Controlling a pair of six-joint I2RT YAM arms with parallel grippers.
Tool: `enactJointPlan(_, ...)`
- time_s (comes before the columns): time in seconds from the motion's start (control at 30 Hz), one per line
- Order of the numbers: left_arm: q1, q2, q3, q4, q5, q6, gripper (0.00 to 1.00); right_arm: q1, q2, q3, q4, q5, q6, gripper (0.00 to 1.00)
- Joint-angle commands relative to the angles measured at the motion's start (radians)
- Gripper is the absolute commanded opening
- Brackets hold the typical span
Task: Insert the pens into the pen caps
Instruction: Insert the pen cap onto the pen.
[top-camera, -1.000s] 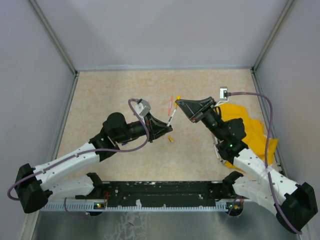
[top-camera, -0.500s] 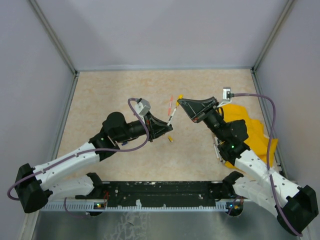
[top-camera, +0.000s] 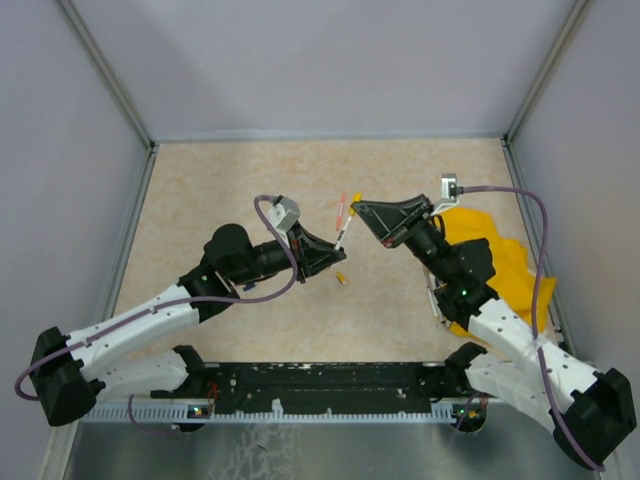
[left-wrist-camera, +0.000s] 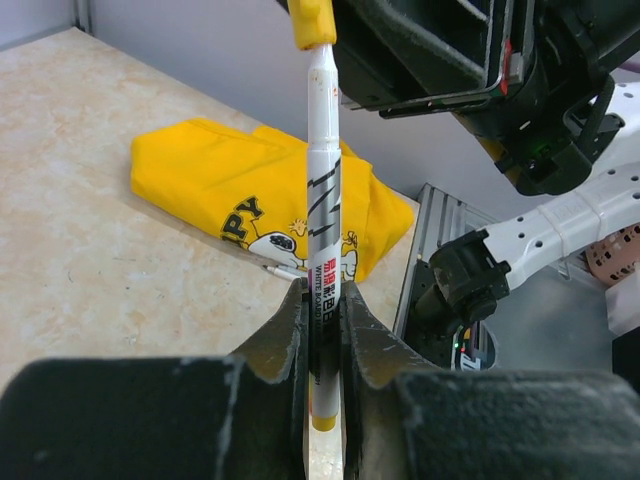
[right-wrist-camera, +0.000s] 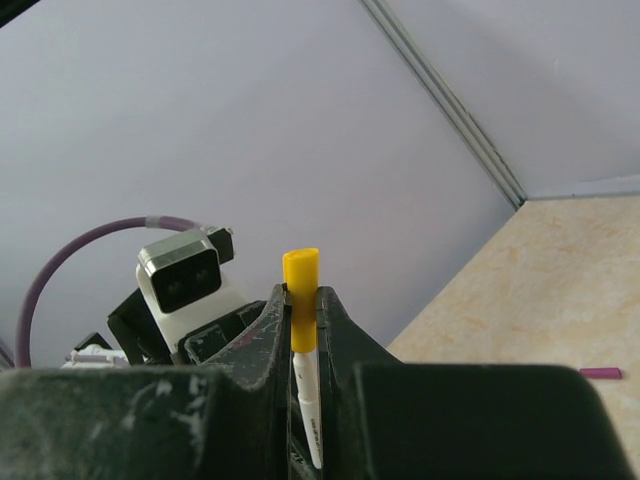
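1. The left hand (left-wrist-camera: 322, 300) is closed tight on a white marker pen (left-wrist-camera: 322, 200), gripping it low on the barrel so that it stands upright between the two fingers.
2. The pen has a slim white barrel with black lettering and slanted black stripes. A short yellow end shows below the grip, and the barrel narrows to a thinner neck at the top.
3. The right hand (right-wrist-camera: 302, 300) is pinched shut on a yellow cap (right-wrist-camera: 301, 285), a short stubby tube whose top pokes out above the fingertips.
4. The pen's narrow upper end meets the cap's mouth. In the right wrist view the white neck comes out just under the cap, between the fingers. How deep it sits inside cannot be told.
5. In the top view the two hands meet over the middle of the tabletop (top-camera: 220, 180), both raised off it. The left hand (top-camera: 330, 248) angles the pen (top-camera: 342, 232) up toward the right hand (top-camera: 360, 208) and the cap (top-camera: 356, 197).
6. An orange-pink pen (top-camera: 341, 208) lies on the tabletop just beside the joined pair.
7. A purple cap (right-wrist-camera: 600, 373) lies on its side on the tabletop, well apart from the hands.
8. A crumpled yellow cloth (left-wrist-camera: 250, 195) with a cartoon print lies by the right arm, with a thin white pen (left-wrist-camera: 281, 270) at its edge.
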Motion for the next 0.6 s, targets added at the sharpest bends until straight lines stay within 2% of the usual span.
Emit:
enactJointPlan(0.0,-0.006,-0.002,0.025,0.078,-0.001,-0.022,0.0,-0.008,0.003,-0.005,0.084,-0.029,-0.027,0.0)
enactJointPlan(0.37,-0.006,0.029,0.042,0.174,0.012,-0.074,0.0,-0.007,0.029,-0.041,0.154,-0.097,-0.047,0.0)
enactJointPlan(0.57,-0.006,0.036,0.056,0.208,0.011,-0.095,0.0,-0.008,0.039,-0.058,0.198,-0.151,-0.053,0.11)
